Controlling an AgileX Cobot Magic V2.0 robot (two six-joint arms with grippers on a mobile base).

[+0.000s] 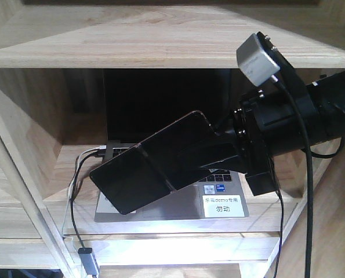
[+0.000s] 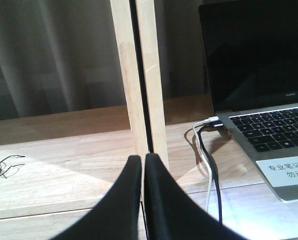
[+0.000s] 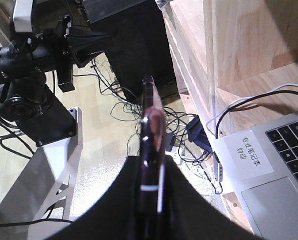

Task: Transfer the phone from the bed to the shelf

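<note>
My right gripper (image 3: 151, 170) clamps the phone (image 1: 123, 179) at the shelf (image 1: 160, 49), near the laptop (image 1: 178, 209); set-down remains; left gripper (image 2: 142, 160) closed, empty.

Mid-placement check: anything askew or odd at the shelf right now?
Yes. The phone, clamped in the right gripper, hangs tilted, lower-left corner down, in front of an open laptop that fills most of that shelf compartment. Two cables from the laptop's left side droop over the front edge.
</note>
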